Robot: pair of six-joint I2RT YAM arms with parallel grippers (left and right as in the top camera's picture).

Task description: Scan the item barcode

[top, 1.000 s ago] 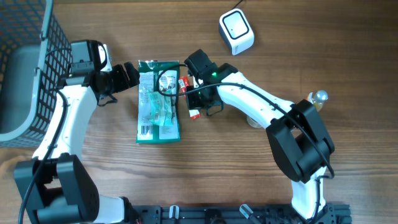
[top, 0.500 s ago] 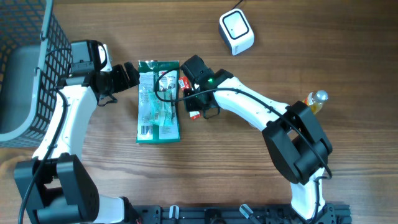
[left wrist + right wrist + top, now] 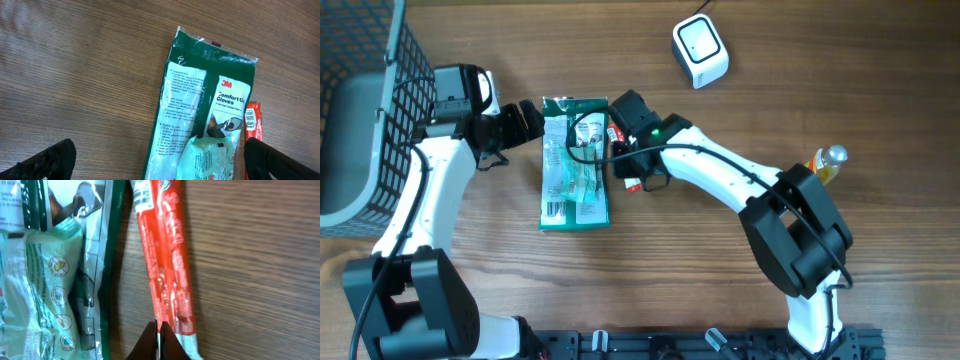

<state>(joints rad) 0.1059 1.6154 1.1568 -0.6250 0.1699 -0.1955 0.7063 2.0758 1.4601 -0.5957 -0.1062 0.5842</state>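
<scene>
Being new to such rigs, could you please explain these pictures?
Two robot arms work at a table. One picture looks down from above; the other two come from cameras on each wrist. On the table are a green 3M gloves pack, a red packet beside it, a white scanner, a wire basket and a small bottle. The left end effector stands open by the pack, holding nothing. The right end effector is shut, tips at the red packet; whether it grips is unclear.

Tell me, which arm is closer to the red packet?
Right. The right end effector, shut, sits at the red packet's edge; the left end effector is across the green glove pack.
</scene>
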